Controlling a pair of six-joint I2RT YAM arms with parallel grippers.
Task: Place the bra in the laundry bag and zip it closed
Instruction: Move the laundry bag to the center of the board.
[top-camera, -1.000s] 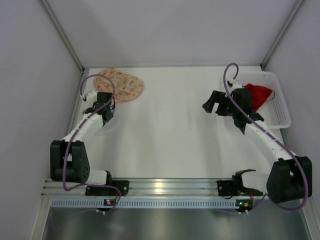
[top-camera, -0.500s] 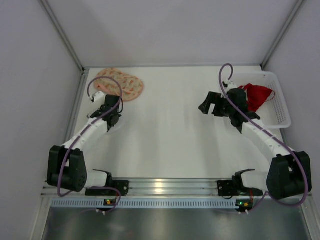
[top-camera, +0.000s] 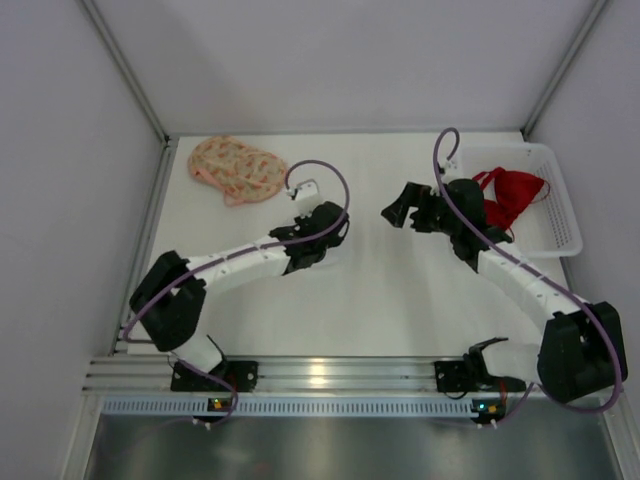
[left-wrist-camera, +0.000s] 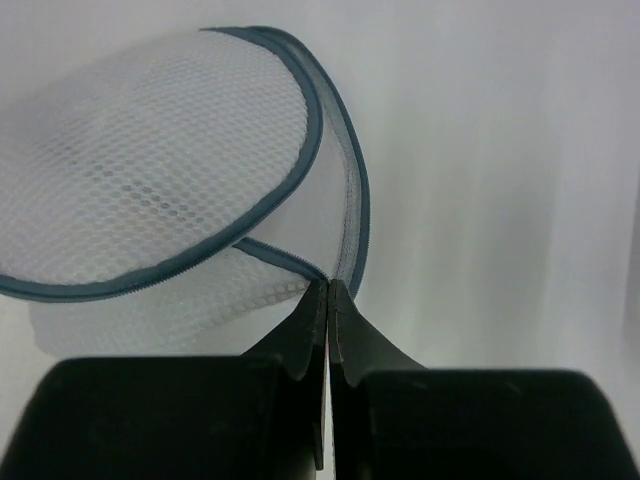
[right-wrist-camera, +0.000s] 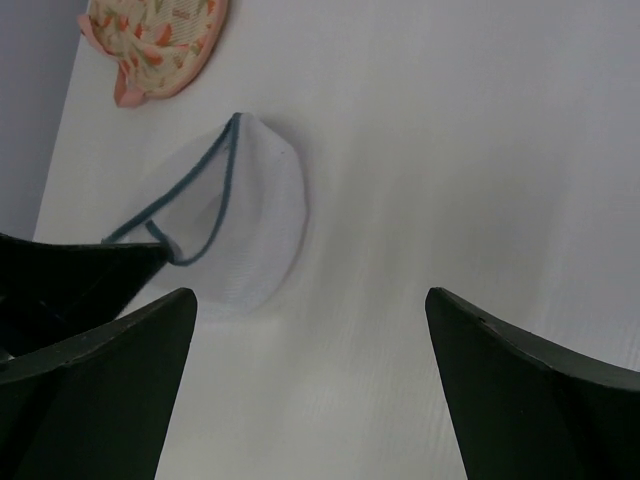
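A white mesh laundry bag (left-wrist-camera: 150, 170) with a blue-grey zipper rim hangs from my left gripper; it also shows in the right wrist view (right-wrist-camera: 245, 205). My left gripper (left-wrist-camera: 328, 285) is shut on the bag's zipper edge near the table's middle (top-camera: 333, 232). The bag is hard to make out in the top view. A red bra (top-camera: 512, 195) with thin straps lies in a white basket (top-camera: 562, 225) at the right. My right gripper (top-camera: 400, 212) is open and empty above the table, just left of the basket, its jaws wide apart (right-wrist-camera: 310, 295).
A floral peach padded garment (top-camera: 235, 168) lies at the far left corner and shows in the right wrist view (right-wrist-camera: 150, 40). Grey walls enclose the table at the left, back and right. A metal rail (top-camera: 320, 375) runs along the near edge.
My left arm has swung from the far left to the table's middle, shut on the bag's edge. My right gripper has moved a little left, away from the basket.
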